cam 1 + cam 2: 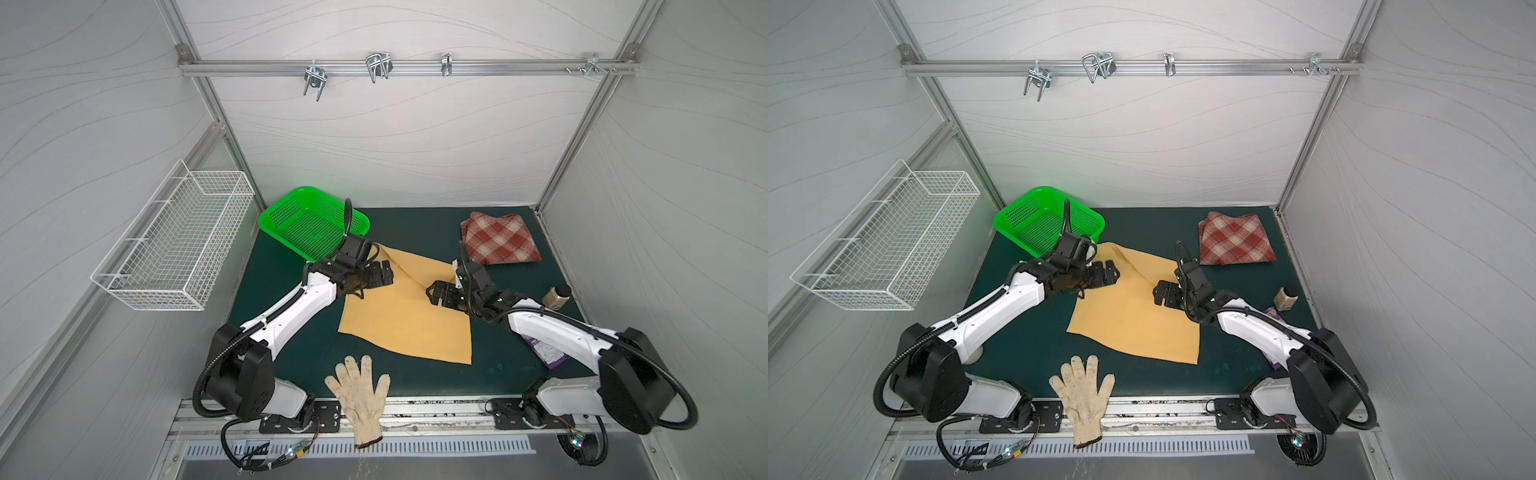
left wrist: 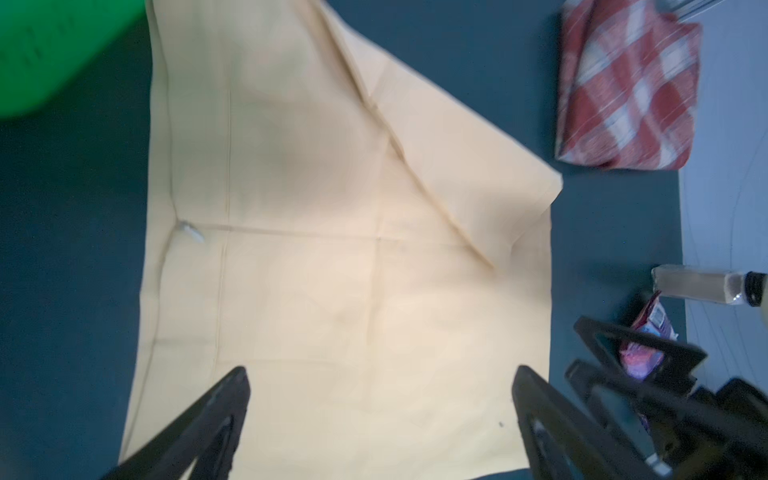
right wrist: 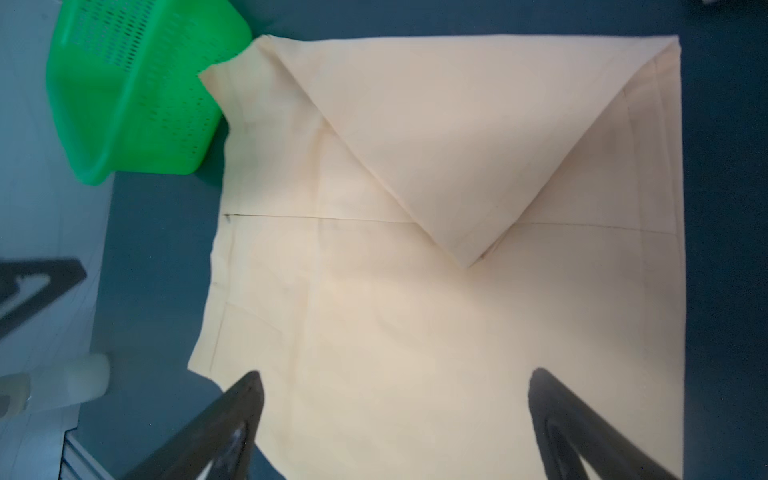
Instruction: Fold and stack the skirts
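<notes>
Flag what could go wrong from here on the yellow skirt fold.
1. The yellow skirt has a corner right beside the green basket; a pull there may snag it.
2. Its flap lies diagonal, so the next fold may come out skewed and stack badly on the plaid skirt.
3. The bottle stands beside the right arm; a swing could tip it.
</notes>
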